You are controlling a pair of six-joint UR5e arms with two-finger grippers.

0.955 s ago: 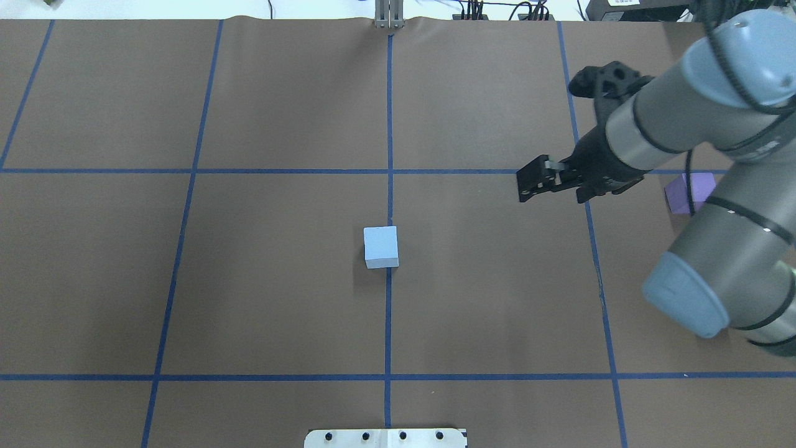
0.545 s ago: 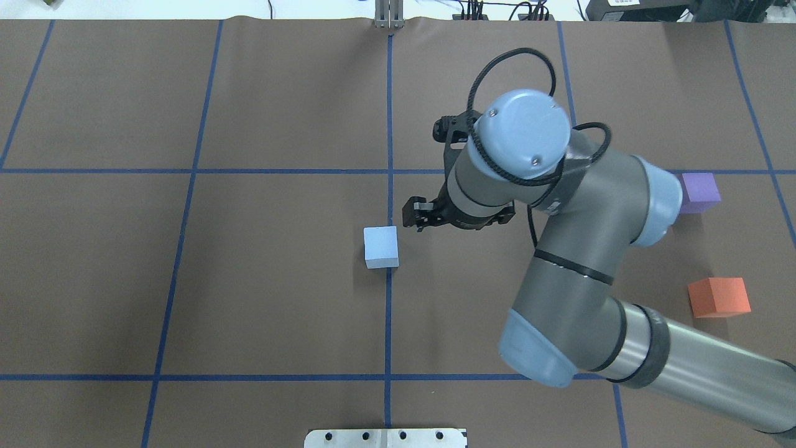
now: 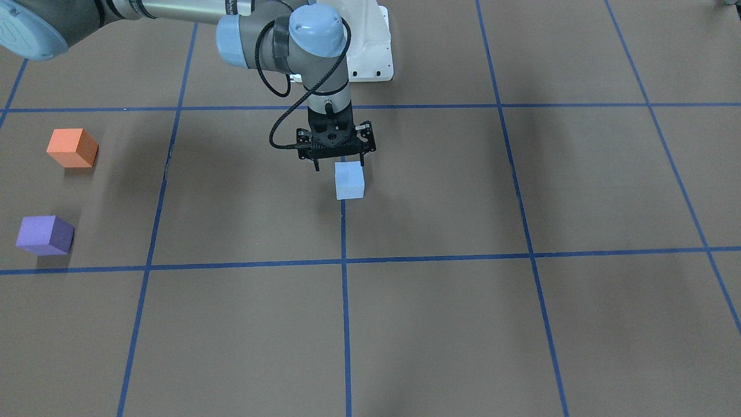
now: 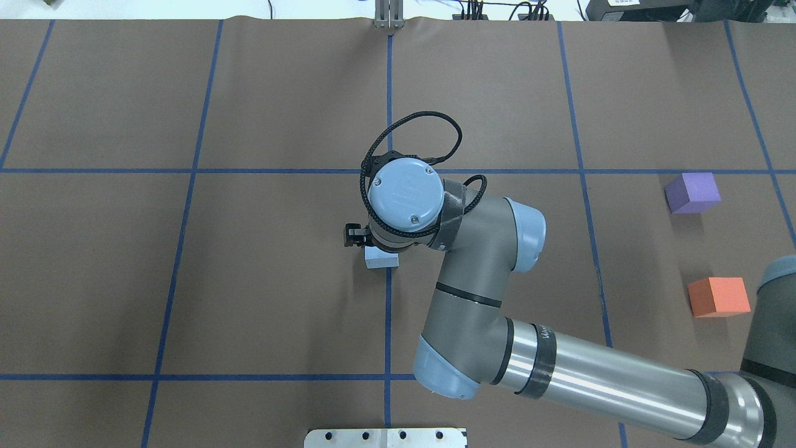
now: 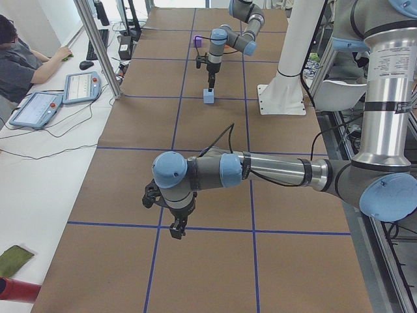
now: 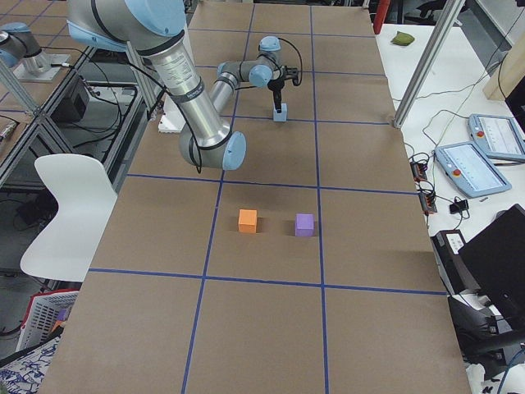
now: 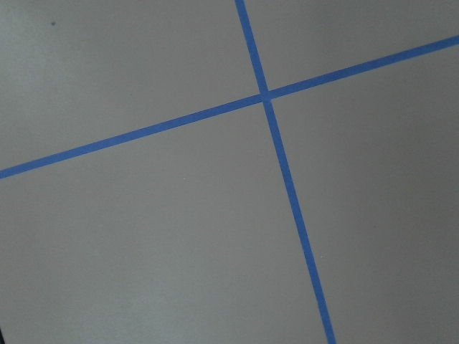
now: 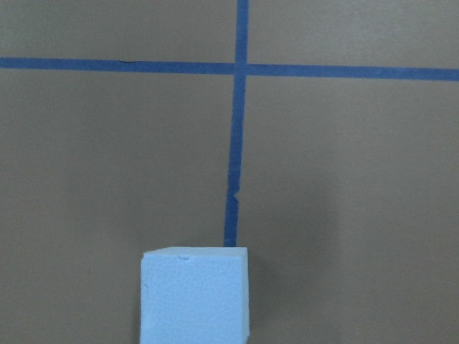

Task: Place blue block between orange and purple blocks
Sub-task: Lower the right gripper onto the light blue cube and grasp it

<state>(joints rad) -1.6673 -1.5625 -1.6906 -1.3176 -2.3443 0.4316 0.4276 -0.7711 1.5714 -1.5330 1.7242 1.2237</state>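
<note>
Blue block [image 3: 349,180] rests on the surface [image 4: 249,311] at its middle, well apart from every edge, on the central tape line [image 4: 388,93]. Right pincer [image 3: 340,167] hangs just above it, fingers apart, gripping nothing. Orange block [image 3: 72,148] and purple block [image 3: 44,235] lie near the right edge, apart from each other. Left pincer [image 5: 176,229] hangs toward the left edge; its fingers are apart.

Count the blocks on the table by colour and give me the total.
Light blue foam cube: 1
Orange foam cube: 1
Purple foam cube: 1
Total: 3
</note>
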